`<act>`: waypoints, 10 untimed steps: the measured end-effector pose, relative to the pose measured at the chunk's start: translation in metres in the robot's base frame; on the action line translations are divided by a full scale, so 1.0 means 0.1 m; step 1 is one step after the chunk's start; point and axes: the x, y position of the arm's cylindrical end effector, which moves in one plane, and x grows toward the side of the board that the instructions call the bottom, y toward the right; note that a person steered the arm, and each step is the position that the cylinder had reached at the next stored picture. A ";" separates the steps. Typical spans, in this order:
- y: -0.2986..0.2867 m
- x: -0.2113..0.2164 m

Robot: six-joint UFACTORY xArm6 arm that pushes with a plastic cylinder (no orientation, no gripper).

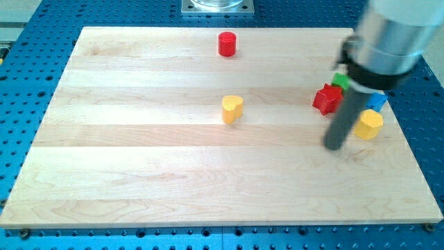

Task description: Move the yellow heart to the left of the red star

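No jaws fitted. Your tip sits in front of red star; yellow heart lies well left, mid-worktop.

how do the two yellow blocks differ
The yellow heart stands alone near the board's middle; the other yellow block sits at the view's right beside the blue block.
The heart has a notched top; the other looks flat-sided, perhaps hexagonal.
My tip is close to the view's left of the other yellow block, far from the heart.
Both are the same yellow and look similar in size.
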 end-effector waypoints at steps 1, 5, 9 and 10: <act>-1.04 -0.01; -1.48 -0.67; -0.38 -0.88; -0.38 -1.14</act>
